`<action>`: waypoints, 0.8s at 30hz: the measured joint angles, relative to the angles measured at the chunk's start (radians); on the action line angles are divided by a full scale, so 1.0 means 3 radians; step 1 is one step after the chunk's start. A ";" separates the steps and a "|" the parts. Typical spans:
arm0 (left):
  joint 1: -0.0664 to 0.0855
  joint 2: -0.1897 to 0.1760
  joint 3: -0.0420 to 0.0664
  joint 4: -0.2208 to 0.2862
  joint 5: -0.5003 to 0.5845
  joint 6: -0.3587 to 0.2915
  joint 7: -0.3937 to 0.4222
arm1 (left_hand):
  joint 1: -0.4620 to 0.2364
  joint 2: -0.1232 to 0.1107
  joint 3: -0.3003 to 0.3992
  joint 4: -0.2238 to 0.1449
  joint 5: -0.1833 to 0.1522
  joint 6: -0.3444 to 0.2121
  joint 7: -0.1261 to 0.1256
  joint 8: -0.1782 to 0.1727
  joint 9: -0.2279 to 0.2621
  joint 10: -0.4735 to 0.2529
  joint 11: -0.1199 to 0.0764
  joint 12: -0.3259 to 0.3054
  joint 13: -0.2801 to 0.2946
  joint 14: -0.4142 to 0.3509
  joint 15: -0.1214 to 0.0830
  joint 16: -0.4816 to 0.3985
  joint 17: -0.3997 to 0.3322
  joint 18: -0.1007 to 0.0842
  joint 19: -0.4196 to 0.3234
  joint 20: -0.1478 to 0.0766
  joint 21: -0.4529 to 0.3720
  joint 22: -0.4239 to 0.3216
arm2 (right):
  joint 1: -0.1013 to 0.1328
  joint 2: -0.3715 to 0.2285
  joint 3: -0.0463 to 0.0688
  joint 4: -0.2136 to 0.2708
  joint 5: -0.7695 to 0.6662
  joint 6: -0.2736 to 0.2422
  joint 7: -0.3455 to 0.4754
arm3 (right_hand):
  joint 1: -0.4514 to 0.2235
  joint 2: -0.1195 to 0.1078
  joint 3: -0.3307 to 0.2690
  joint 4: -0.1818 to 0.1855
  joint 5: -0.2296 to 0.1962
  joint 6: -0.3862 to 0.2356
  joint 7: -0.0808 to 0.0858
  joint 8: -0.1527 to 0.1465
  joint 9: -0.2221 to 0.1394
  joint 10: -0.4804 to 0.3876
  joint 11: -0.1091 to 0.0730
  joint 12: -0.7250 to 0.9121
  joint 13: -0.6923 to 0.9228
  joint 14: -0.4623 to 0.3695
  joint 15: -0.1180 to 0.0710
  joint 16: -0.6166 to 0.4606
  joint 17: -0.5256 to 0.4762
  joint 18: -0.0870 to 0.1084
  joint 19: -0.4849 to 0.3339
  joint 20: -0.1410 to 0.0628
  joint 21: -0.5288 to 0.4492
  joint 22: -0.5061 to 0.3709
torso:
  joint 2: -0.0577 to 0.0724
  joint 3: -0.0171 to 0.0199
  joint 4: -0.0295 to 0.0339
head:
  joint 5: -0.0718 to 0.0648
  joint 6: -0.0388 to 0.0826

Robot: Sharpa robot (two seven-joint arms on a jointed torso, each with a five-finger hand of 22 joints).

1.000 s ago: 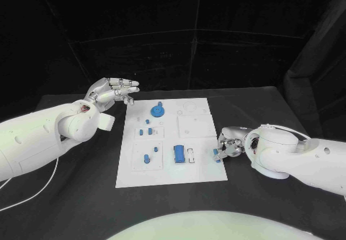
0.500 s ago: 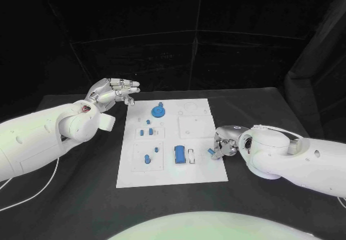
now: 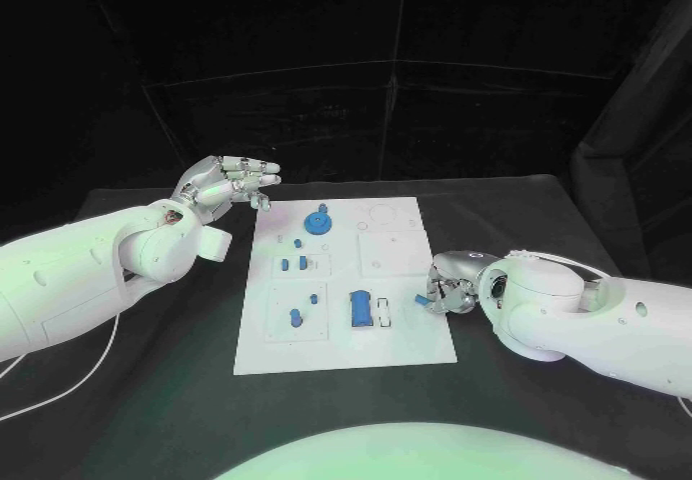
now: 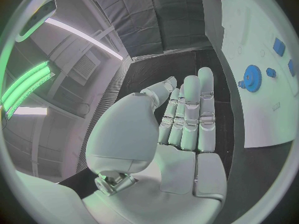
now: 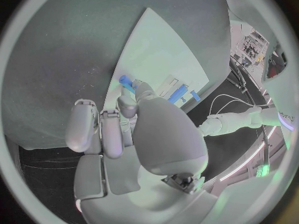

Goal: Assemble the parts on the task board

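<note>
- Blue small part [image 3: 427, 300] is pinched at the right hand's [image 3: 450, 296] fingertips [image 5: 142, 88]; other fingers curled in.
- Since a second ago that hand has slid inward from the task board's [image 3: 346, 352] right edge, carrying the part a bit further over the white plate; looks like transport toward a slot, not yet seated.
- Part pokes out just past the fingertips, board directly beneath.
- Left hand [image 3: 228, 182] unchanged, raised off the board's far left corner, fingers loosely together, holding nothing.

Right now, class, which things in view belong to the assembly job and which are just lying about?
Belong to the job:
task board
blue gear
blue block
small blue part pinched in the right hand

Just lying about:
white cable
black table
</note>
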 measured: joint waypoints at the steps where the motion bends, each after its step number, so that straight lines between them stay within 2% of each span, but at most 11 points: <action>1: 0.0000 0.0000 0.0000 0.0000 0.0000 0.0000 -0.0001 | 0.0000 0.0000 -0.0006 -0.0006 0.0000 0.0000 0.0000 0.0000 0.0000 0.0000 0.0000 0.0000 0.0000 0.0000 0.0000 0.0000 0.0000 0.0000 0.0000 0.0000 0.0000 0.0000 | 0.0000 -0.0011 -0.0001 0.0009 0.0039 -0.0021 -0.0003 | -0.0052 -0.0105 0.0202 -0.0008 0.0001 0.0010 -0.0010 -0.0021 -0.0007 0.0000 0.0000 0.0011 0.0003 0.0000 0.0000 -0.0002 0.0000 0.0000 -0.0008 0.0008 0.0000 0.0001 | 0.0000 0.0000 0.0000 | 0.0000 0.0000; 3: 0.0000 0.0000 0.0000 0.0000 0.0000 0.0001 -0.0002 | 0.0015 0.0015 -0.0008 -0.0008 0.0000 -0.0012 0.0012 0.0000 0.0000 0.0000 0.0000 0.0000 0.0000 0.0000 0.0000 0.0000 0.0000 0.0000 0.0000 0.0000 0.0000 0.0000 | -0.0004 -0.0032 -0.0005 0.0030 0.0136 -0.0080 -0.0008 | -0.0168 -0.0220 0.0445 -0.0007 -0.0045 0.0037 -0.0015 -0.0031 -0.0009 -0.0005 -0.0007 0.0038 0.0044 0.0001 -0.0002 -0.0002 0.0000 0.0000 -0.0009 0.0009 0.0000 0.0006 | 0.0000 0.0000 0.0000 | 0.0000 0.0002; 5: 0.0000 0.0000 0.0000 0.0000 0.0000 0.0001 -0.0004 | 0.0015 0.0015 -0.0008 -0.0008 0.0000 -0.0012 0.0012 0.0000 0.0000 0.0000 0.0000 0.0000 0.0000 0.0000 0.0000 0.0000 0.0000 0.0000 0.0000 0.0000 0.0000 0.0000 | -0.0014 -0.0045 -0.0014 0.0056 0.0224 -0.0139 -0.0009 | -0.0264 -0.0325 0.0598 0.0023 -0.0126 0.0063 -0.0022 -0.0031 -0.0001 0.0022 -0.0005 0.0050 0.0045 0.0012 -0.0014 -0.0002 0.0000 0.0000 -0.0012 0.0012 0.0000 0.0013 | 0.0000 -0.0001 0.0000 | 0.0001 0.0005; 9: 0.0000 0.0000 -0.0001 0.0000 0.0000 0.0001 -0.0006 | 0.0015 0.0015 -0.0008 -0.0008 0.0000 -0.0012 0.0012 0.0000 0.0000 0.0000 0.0000 0.0000 0.0000 0.0000 0.0000 0.0000 0.0000 0.0000 0.0000 0.0000 0.0000 0.0000 | -0.0034 -0.0060 -0.0030 0.0116 0.0393 -0.0258 -0.0010 | -0.0418 -0.0417 0.0680 0.0070 -0.0237 0.0093 -0.0029 -0.0029 0.0018 0.0057 0.0005 0.0094 0.0065 0.0012 -0.0014 -0.0002 0.0000 0.0000 -0.0012 0.0012 0.0000 0.0032 | 0.0001 -0.0001 0.0000 | 0.0009 0.0006; 10: 0.0000 0.0000 -0.0001 0.0000 0.0000 0.0001 -0.0006 | 0.0015 0.0015 0.0001 -0.0018 0.0000 -0.0012 0.0012 0.0000 0.0000 -0.0007 0.0007 0.0007 0.0000 0.0000 0.0000 0.0000 -0.0002 0.0000 0.0000 0.0000 0.0000 0.0000 | -0.0037 -0.0061 -0.0032 0.0128 0.0427 -0.0282 -0.0010 | -0.0472 -0.0428 0.0679 0.0072 -0.0230 0.0099 -0.0034 -0.0029 0.0018 0.0076 0.0000 0.0113 0.0077 0.0012 -0.0015 -0.0002 0.0000 0.0000 -0.0012 0.0012 0.0000 0.0042 | 0.0001 -0.0001 0.0000 | 0.0010 0.0005; 13: 0.0000 0.0000 -0.0001 0.0000 0.0000 0.0002 -0.0007 | 0.0015 0.0015 0.0005 -0.0021 0.0000 -0.0012 0.0012 0.0000 0.0000 -0.0012 0.0012 0.0013 0.0000 0.0000 0.0000 0.0000 -0.0003 0.0000 0.0000 0.0000 0.0000 0.0000 | -0.0040 -0.0059 -0.0034 0.0170 0.0530 -0.0362 -0.0008 | -0.0592 -0.0518 0.0637 0.0115 -0.0050 0.0121 -0.0035 -0.0026 0.0035 0.0105 -0.0007 0.0170 0.0117 0.0012 -0.0014 0.0026 0.0000 0.0000 -0.0011 0.0011 0.0000 0.0074 | 0.0001 -0.0002 0.0000 | 0.0014 0.0003; 16: 0.0000 0.0000 -0.0001 0.0001 0.0000 0.0002 -0.0008 | 0.0015 0.0015 0.0005 -0.0021 0.0000 -0.0012 0.0012 0.0000 0.0000 -0.0012 0.0012 0.0013 0.0000 0.0000 0.0000 0.0000 -0.0003 0.0000 0.0000 0.0000 0.0000 0.0001 | -0.0040 -0.0028 -0.0034 0.0190 0.0624 -0.0440 -0.0003 | -0.0657 -0.0547 0.0615 0.0137 0.0012 0.0121 -0.0036 -0.0026 0.0036 0.0123 -0.0001 0.0207 0.0146 0.0012 -0.0014 0.0026 0.0000 0.0000 0.0001 -0.0001 0.0016 0.0092 | 0.0001 -0.0003 0.0000 | 0.0019 0.0000; 19: 0.0000 0.0000 -0.0001 0.0001 0.0000 0.0003 -0.0009 | 0.0015 0.0015 0.0005 -0.0021 0.0000 -0.0012 0.0012 0.0000 0.0000 -0.0012 0.0012 0.0013 0.0000 0.0000 0.0000 0.0000 -0.0003 0.0000 0.0000 0.0000 0.0000 0.0001 | -0.0039 0.0018 -0.0033 0.0190 0.0715 -0.0506 0.0004 | -0.0692 -0.0546 0.0586 0.0146 0.0028 0.0131 -0.0042 -0.0026 0.0037 0.0146 -0.0001 0.0229 0.0169 0.0012 -0.0014 0.0043 -0.0001 0.0000 0.0008 0.0007 0.0017 0.0108 | 0.0002 -0.0004 0.0000 | 0.0023 -0.0002; 22: 0.0000 0.0000 -0.0001 0.0003 0.0000 0.0003 -0.0010 | 0.0015 0.0015 0.0005 -0.0021 0.0000 -0.0012 0.0012 0.0000 0.0000 -0.0012 0.0012 0.0013 0.0000 0.0000 0.0000 0.0000 -0.0003 0.0000 0.0000 0.0000 0.0000 0.0001 | -0.0039 0.0065 -0.0033 0.0175 0.0795 -0.0561 0.0009 | -0.0776 -0.0541 0.0530 0.0165 0.0114 0.0161 -0.0054 -0.0010 0.0049 0.0164 -0.0019 0.0260 0.0191 0.0000 -0.0026 0.0046 -0.0001 -0.0002 0.0026 -0.0002 0.0039 0.0129 | 0.0002 -0.0004 0.0000 | 0.0024 -0.0002; 24: 0.0000 0.0000 -0.0001 0.0004 0.0000 0.0003 -0.0011 | 0.0015 0.0015 0.0005 -0.0021 0.0000 -0.0012 0.0012 0.0000 0.0000 -0.0012 0.0012 0.0013 0.0000 0.0000 0.0000 0.0000 -0.0003 0.0000 0.0000 0.0000 0.0000 0.0001 | -0.0039 0.0093 -0.0033 0.0162 0.0836 -0.0590 0.0011 | -0.0809 -0.0514 0.0488 0.0177 0.0160 0.0197 -0.0066 0.0010 0.0063 0.0176 -0.0031 0.0281 0.0210 0.0000 -0.0026 0.0065 -0.0001 -0.0054 0.0031 -0.0006 0.0039 0.0148 | 0.0002 -0.0004 0.0000 | 0.0024 -0.0004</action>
